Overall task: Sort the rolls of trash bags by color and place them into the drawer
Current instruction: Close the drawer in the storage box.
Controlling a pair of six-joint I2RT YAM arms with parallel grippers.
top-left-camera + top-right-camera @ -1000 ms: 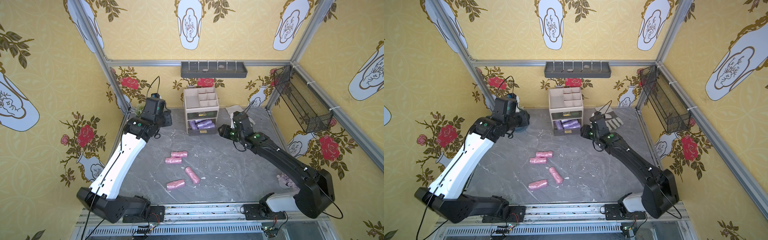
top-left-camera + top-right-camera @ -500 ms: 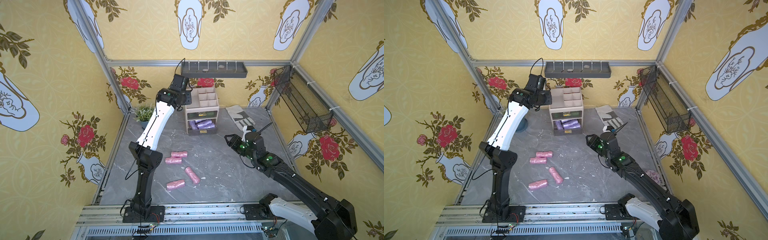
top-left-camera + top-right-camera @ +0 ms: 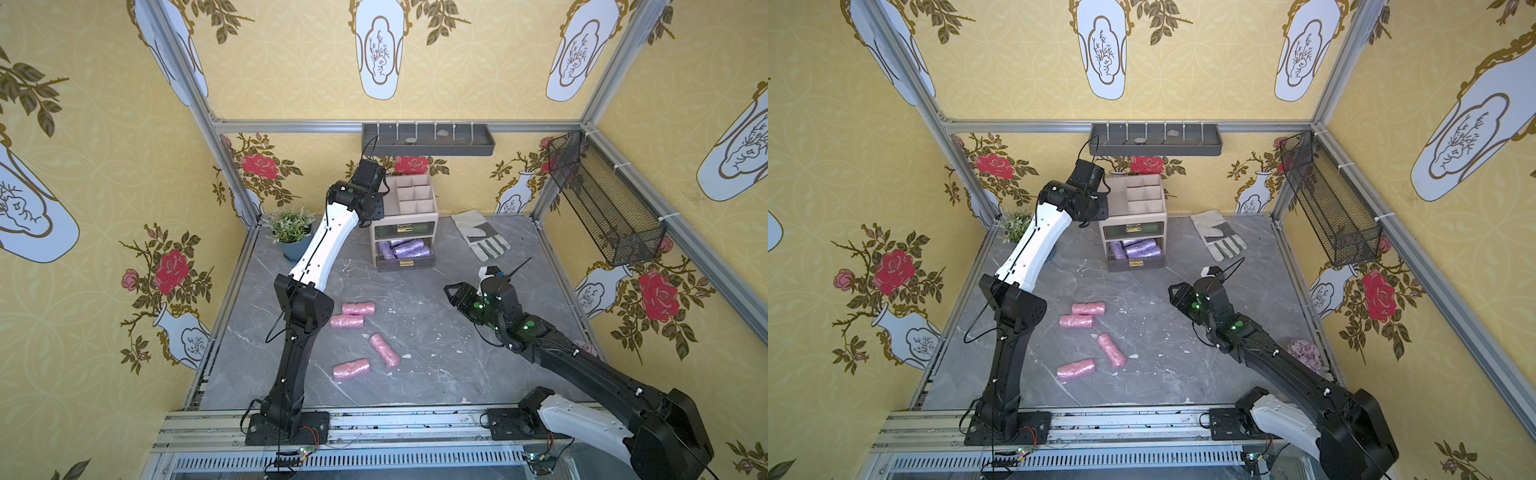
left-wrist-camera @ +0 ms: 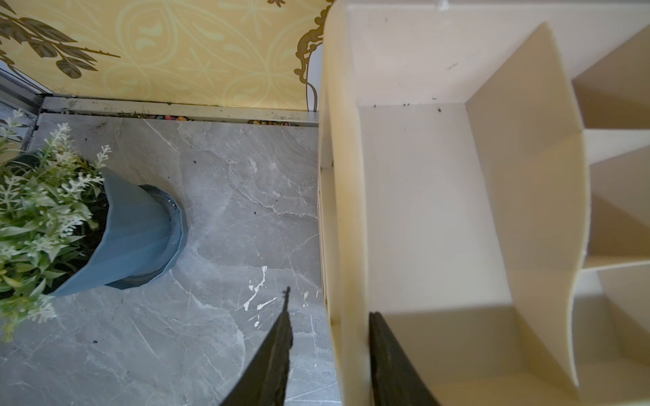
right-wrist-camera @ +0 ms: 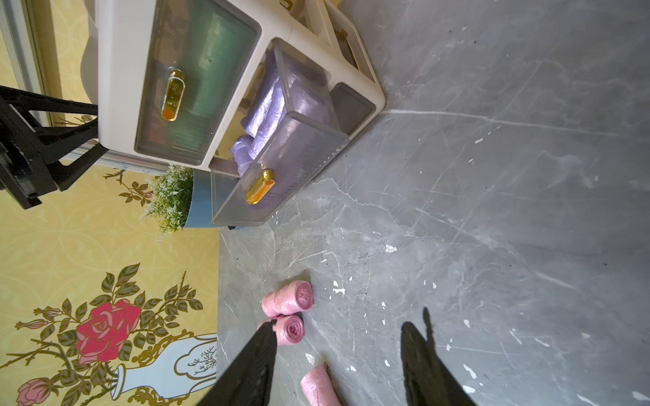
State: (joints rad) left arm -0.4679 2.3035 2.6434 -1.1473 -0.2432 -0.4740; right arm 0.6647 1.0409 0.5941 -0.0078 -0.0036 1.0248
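The drawer chest (image 3: 405,217) stands at the back, beige with a divided top tray. Its middle drawer (image 5: 281,175) is pulled out and holds lilac-purple rolls (image 3: 405,248); green rolls (image 5: 204,88) show through the shut top drawer. Several pink rolls (image 3: 358,308) (image 3: 1111,350) lie on the table's front left. My left gripper (image 4: 330,305) straddles the tray's left wall (image 4: 346,246), one finger inside, the other over the table with a gap. My right gripper (image 5: 339,327) hovers open over the table, right of the pink rolls (image 5: 288,328), holding nothing.
A potted plant (image 3: 291,232) stands left of the chest. A work glove (image 3: 478,235) lies to the chest's right. On the walls hang a grey tray (image 3: 428,139) and a black wire basket (image 3: 602,203). A lilac flower cluster (image 3: 1304,353) lies beside the right arm.
My left arm swung from the plant corner up to the chest's top tray, and its jaws narrowed. My right arm drew back from the open drawer toward the table's right middle.
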